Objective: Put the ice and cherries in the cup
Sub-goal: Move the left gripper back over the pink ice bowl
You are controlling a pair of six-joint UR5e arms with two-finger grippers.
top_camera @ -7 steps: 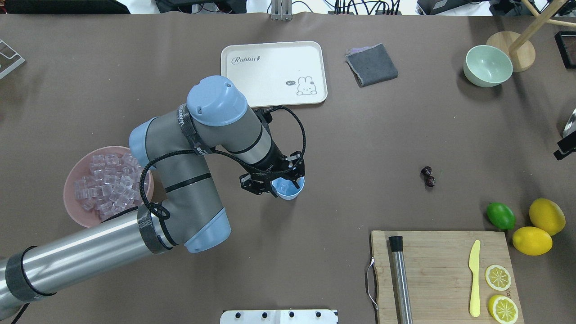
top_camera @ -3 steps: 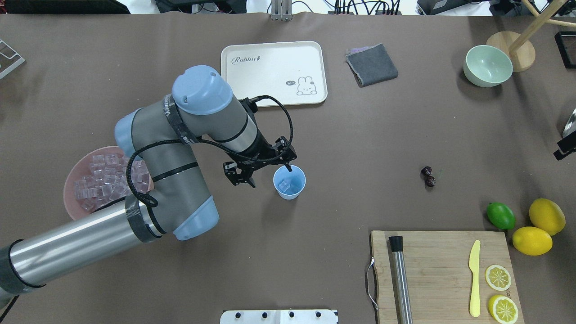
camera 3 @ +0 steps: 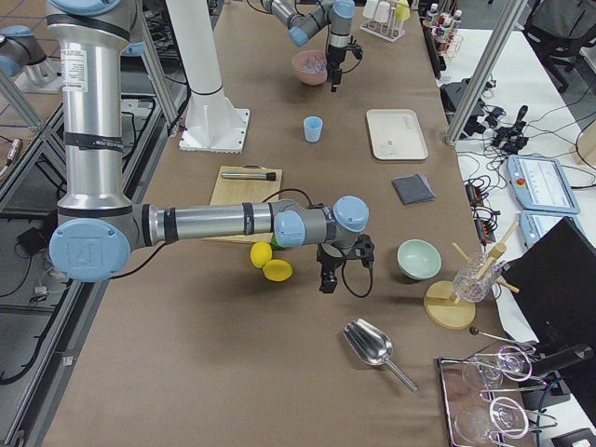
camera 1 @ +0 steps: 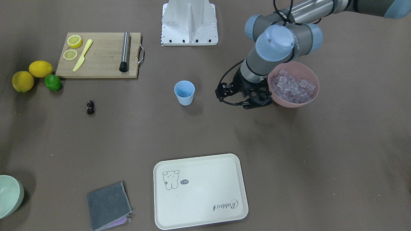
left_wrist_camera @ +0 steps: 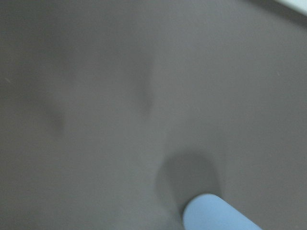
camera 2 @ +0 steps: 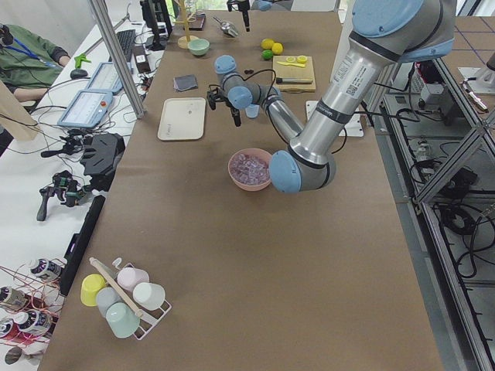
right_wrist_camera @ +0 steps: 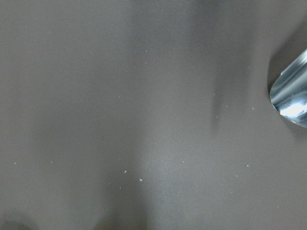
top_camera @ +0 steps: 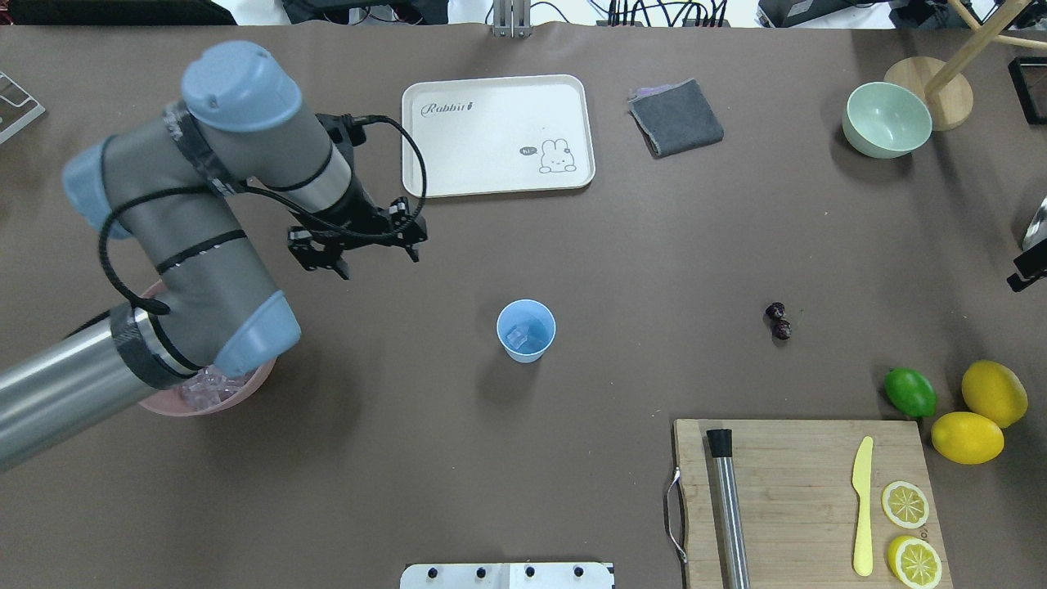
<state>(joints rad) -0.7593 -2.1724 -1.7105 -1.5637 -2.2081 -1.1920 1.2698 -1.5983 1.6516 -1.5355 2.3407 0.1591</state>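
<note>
We hold our left gripper (top_camera: 375,260) on the cup's (top_camera: 526,331) left, close by the pink bowl (camera 1: 290,103). Its jaws are spread wide and grip nothing, which we judge suits a reach for more ice (camera 1: 291,86) from that bowl. At least one cube (top_camera: 517,336) lies inside the cup. The cherries (top_camera: 778,321) lie on the table well to the cup's right, not yet fetched. Our right gripper (camera 3: 328,276) hangs farther out that way, and its jaws stand wide open.
</note>
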